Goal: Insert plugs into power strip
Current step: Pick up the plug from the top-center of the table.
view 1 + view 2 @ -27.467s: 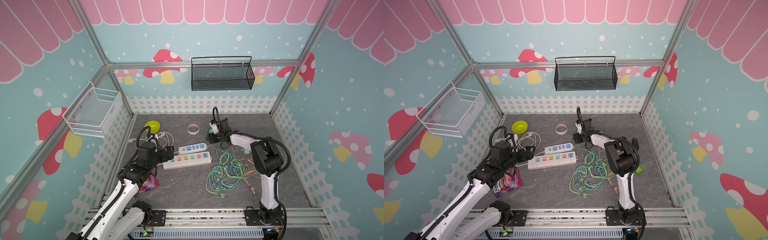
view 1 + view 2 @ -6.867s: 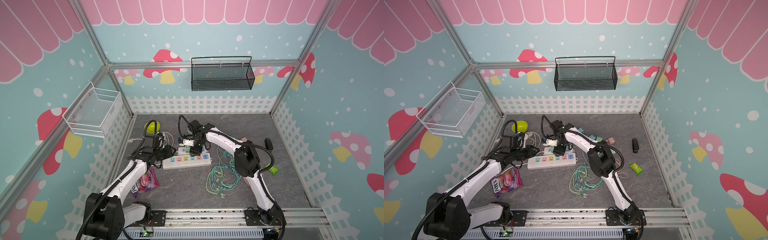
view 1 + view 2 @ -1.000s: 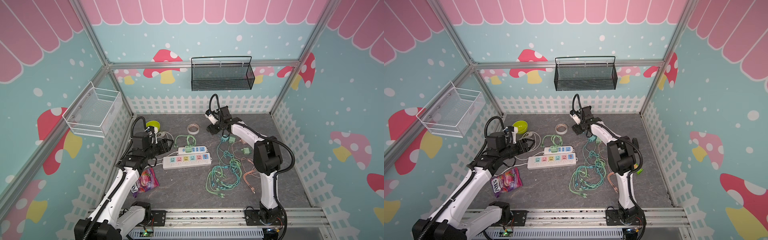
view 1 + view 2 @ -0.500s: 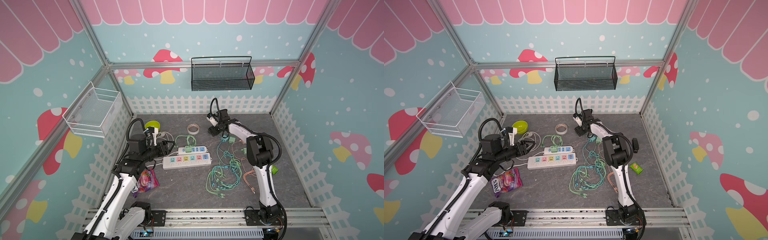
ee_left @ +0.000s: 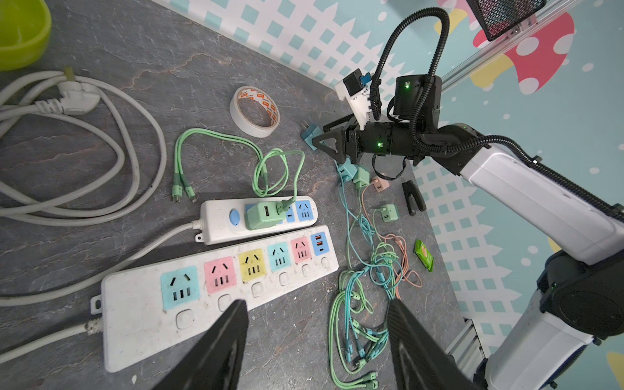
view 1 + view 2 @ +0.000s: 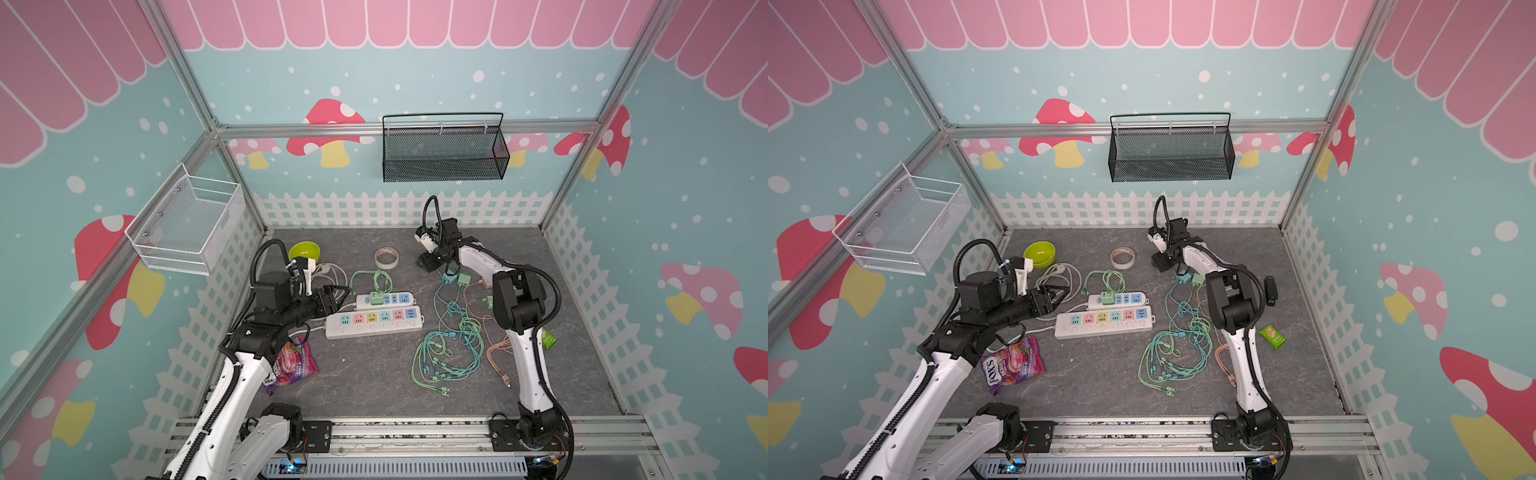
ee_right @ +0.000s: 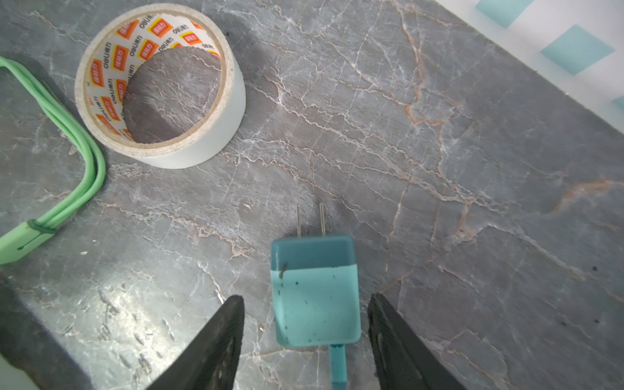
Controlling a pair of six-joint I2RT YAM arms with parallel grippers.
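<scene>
Two white power strips lie side by side: a short one [image 6: 386, 300] with a mint green plug [image 6: 377, 297] seated in it, and a long one [image 6: 374, 322] with empty coloured sockets. My right gripper [image 7: 305, 297] is low over the table at the back, open, its jaws on either side of a teal plug [image 7: 315, 297] lying prongs forward, with a gap on each side. Teal [image 5: 347, 170], mint [image 5: 362, 176] and salmon pink [image 5: 380, 185] plugs lie loose just in front of it, to the right. My left gripper [image 5: 316, 302] hovers open and empty over the strips' left end.
A tape roll [image 6: 387, 257] sits beside the right gripper. A green bowl [image 6: 304, 251] and thick white cords [image 5: 67, 152] are at the back left, a candy bag [image 6: 291, 363] under the left arm. A cable tangle [image 6: 449, 349], black clip [image 6: 1269, 289] and green packet [image 6: 1272, 336] lie right.
The right gripper's jaws have narrowed around the teal plug without touching it. The left arm has shifted slightly back and to the left, its jaws narrowed.
</scene>
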